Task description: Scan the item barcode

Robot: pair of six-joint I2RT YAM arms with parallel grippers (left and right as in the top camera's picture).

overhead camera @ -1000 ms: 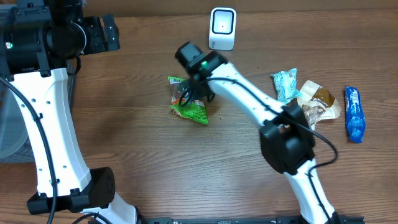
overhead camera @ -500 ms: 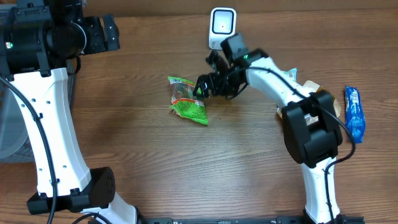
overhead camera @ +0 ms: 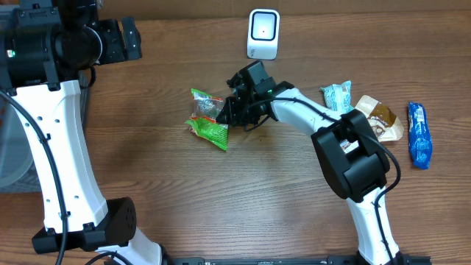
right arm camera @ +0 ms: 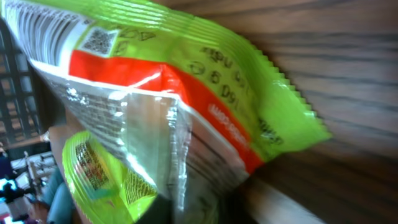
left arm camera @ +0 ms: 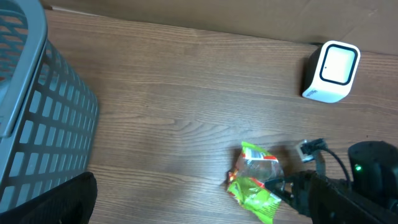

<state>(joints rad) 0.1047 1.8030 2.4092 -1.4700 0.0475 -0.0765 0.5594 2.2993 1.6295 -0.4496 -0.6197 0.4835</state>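
While the right fingers [overhead camera: 230, 111] sit pressed together on the 3 o'clock edge of the green snack packet [overhead camera: 208, 118], the packet lies near the middle of the desk [overhead camera: 147, 169]. The scanner [overhead camera: 263, 33] is off at its 1 o'clock, well apart. The exact pinch point is hidden in the right wrist view, where the packet fills the frame; from overhead it looks like the crimped side edge. The left fingers [overhead camera: 126, 38] are spread wide and hold nothing, parked up at 10 o'clock from the packet, over the basket [left arm camera: 37, 112] side.

Handling, judged: a light, thin foil-plastic bag, soft and crinkly, with a slippery film. It will flop and fold if held by one corner, so the printed face may curl away from the scanner. Best hold is a flat crimped seam or side edge, not the puffy middle, and clear of the barcode. Contents may be crushable, so a gentle squeeze only.

Print: the right wrist view shows a barcode [right arm camera: 34, 22] at 11 o'clock of the frame and a small QR code [right arm camera: 99, 40] just beside it. An orange-red band crosses the lime green, and a clear back-seam fin runs down the pack. Small recycling-type symbols and a line of turned small print sit near the toothed edge; I cannot read them for sure. No brand name is legible. The scanner face is a plain white window, no writing readable.

Three other snack packs [overhead camera: 375, 118] lie at 3 o'clock, well apart and untouched.
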